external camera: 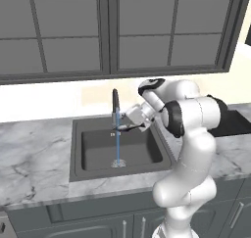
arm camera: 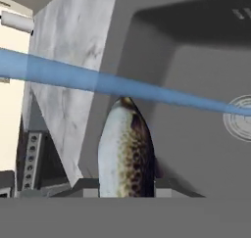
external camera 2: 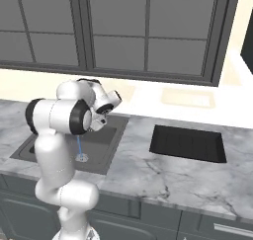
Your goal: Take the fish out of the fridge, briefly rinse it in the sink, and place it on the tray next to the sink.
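Hand view puts the fish at six o'clock, its speckled brown and pale body rising from between the tips of the end effector, which is clamped narrow on it; the head end reaches up to the blue stream of water that crosses the picture from nine o'clock toward three o'clock, where the drain sits. I judge the fish is held out like this so the running water strikes it while the hand itself stays mostly clear of the flow. Left base view shows the end effector pushed out over the sink just beside the faucet, at about nine o'clock from the arm's elbow, with the stream falling straight down to the basin floor; the fish there is too small and dark to make out clearly. Keeping the catch above the basin means any runoff lands in the sink, not on the marbled tabletop. Right base view shows the black tray lying flat on the tabletop at about three o'clock from the sink, apart from its rim and bare, so it reads as the waiting landing spot. The rinse looks to be the step in hand, with the carry across to the tray not yet done.
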